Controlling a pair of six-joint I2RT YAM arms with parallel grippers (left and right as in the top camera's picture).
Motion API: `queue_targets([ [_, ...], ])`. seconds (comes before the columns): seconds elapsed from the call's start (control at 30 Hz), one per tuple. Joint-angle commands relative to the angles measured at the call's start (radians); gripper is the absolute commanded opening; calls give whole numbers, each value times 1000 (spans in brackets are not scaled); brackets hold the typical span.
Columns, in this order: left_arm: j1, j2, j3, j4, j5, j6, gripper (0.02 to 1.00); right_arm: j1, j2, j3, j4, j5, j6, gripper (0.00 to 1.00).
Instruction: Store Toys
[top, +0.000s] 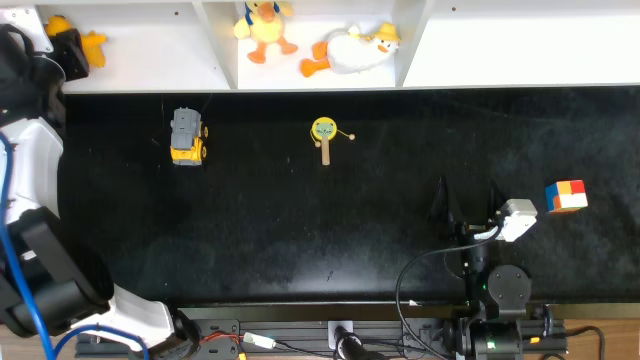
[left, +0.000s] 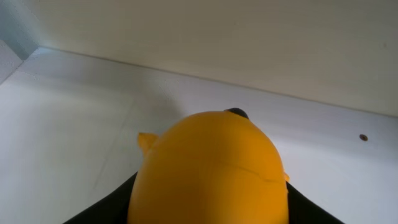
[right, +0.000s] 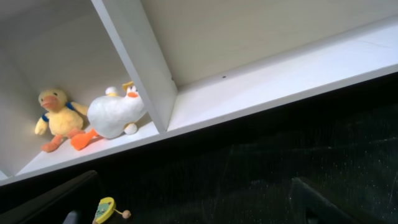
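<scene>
Inside the shelf's left compartment (top: 150, 60), my left gripper (top: 66, 46) is part open around a round yellow-orange toy (left: 211, 168), whose bulk hides most of the fingers in the left wrist view. A yellow toy truck (top: 187, 135) and a small yellow rattle drum (top: 324, 133) lie on the black table. A multicoloured cube (top: 566, 196) sits at the right. My right gripper (top: 466, 203) hovers well above the table's front right, open and holding nothing, left of the cube. The rattle drum (right: 106, 210) lies to the left of it.
The middle compartment holds a yellow duck plush (top: 265, 25) and a white goose plush (top: 355, 50). White dividers (right: 137, 62) separate the compartments. The right compartment (top: 520, 40) has bare floor. The black mat (top: 300, 230) is open between the toys.
</scene>
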Motion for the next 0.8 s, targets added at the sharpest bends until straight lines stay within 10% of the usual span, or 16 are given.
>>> queue_targets([
  [0.03, 3, 13, 43, 6, -15, -8, 487, 6, -9, -13, 5, 5, -3, 996],
  [0.8, -2, 47, 43, 16, -42, -8, 573, 6, -9, -13, 6, 5, -3, 996],
])
